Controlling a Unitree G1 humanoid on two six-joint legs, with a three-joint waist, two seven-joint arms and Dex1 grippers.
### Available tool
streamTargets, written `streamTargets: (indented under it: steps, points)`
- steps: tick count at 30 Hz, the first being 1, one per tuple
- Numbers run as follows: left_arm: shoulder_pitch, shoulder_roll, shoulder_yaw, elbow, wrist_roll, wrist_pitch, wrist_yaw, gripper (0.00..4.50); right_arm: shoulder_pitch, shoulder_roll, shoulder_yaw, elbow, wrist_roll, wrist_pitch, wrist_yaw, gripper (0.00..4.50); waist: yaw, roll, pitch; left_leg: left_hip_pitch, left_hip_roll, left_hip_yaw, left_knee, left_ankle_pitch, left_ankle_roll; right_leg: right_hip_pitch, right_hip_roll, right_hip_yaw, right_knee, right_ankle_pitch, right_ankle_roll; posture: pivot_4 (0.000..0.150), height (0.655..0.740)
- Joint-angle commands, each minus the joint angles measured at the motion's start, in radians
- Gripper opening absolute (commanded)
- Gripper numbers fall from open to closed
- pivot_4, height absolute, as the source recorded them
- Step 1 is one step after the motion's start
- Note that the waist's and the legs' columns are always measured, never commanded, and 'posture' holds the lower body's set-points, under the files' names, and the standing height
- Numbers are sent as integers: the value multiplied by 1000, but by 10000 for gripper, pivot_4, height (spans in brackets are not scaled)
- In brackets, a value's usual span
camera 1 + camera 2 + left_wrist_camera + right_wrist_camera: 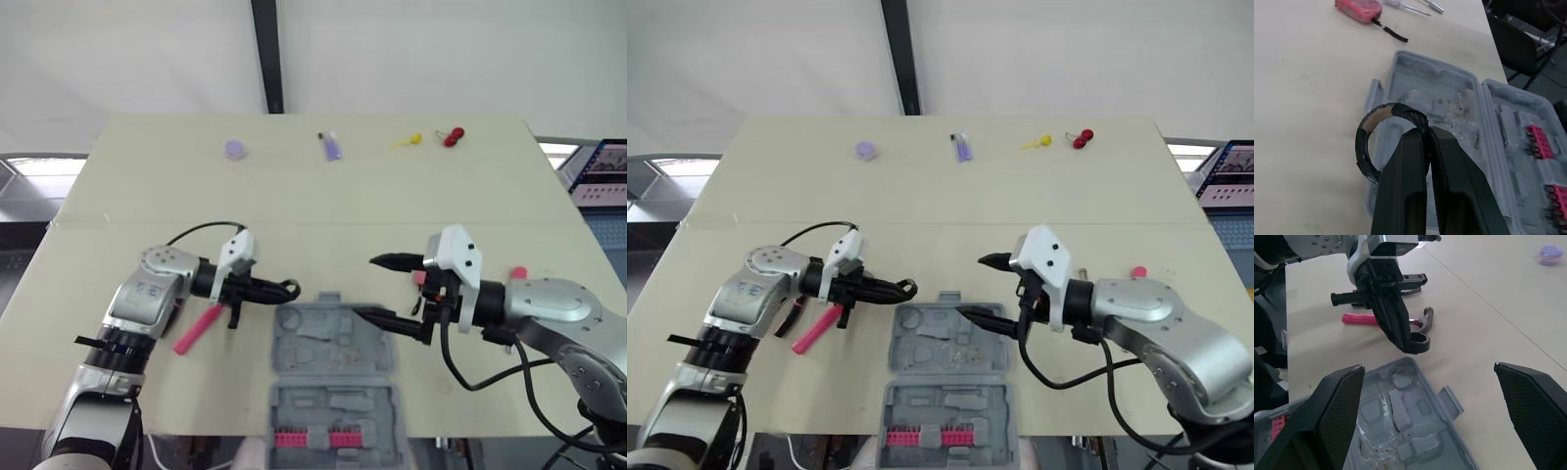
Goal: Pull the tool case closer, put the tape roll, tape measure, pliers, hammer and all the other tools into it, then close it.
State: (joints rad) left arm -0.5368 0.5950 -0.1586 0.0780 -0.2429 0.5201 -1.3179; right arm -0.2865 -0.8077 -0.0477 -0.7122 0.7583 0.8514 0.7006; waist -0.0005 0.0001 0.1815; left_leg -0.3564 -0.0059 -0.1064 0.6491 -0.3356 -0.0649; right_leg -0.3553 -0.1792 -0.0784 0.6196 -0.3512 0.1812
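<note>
While the left gripper (896,290) is clamped on the tape roll (1405,111) just beside the far left corner of the open tool case (328,338), carry the roll over a free recess and lower it before releasing, clear of the right gripper (364,286), spread wide at the case's right side.

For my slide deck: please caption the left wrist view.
Left gripper shut on the black tape roll, poised at the edge of the open grey tool case.

open grey tool case (333,345), tape roll (1399,111) gripped
</note>
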Motion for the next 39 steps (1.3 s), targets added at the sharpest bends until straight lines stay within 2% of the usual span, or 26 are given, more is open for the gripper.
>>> streamTargets:
  steps: [1, 20, 39]
  points:
    - [18, 22, -26, -44, 0, 15, 13, 385, 11, -12, -21, -55, 24, -6, 5, 45000, 0, 0, 0, 0, 0, 0, 0, 0, 0, 0, 0, 0, 0, 0, 0, 1500, 7400]
    - [25, 49, -128, 10, 90, -93, 61, 385, 61, -27, -39, -95, 33, -10, -11, 45000, 1, 0, 0, 0, 0, 1, 0, 0, 0, 0, 0, 0, -1, 0, 0, 1500, 7400]
    - [2, 41, -156, 73, 157, -172, 77, 385, 59, -18, -31, -85, 28, -14, -15, 45000, 1, 0, 0, 0, 0, 2, 0, 0, 0, 0, 0, 0, -1, 0, 0, 1500, 7400]
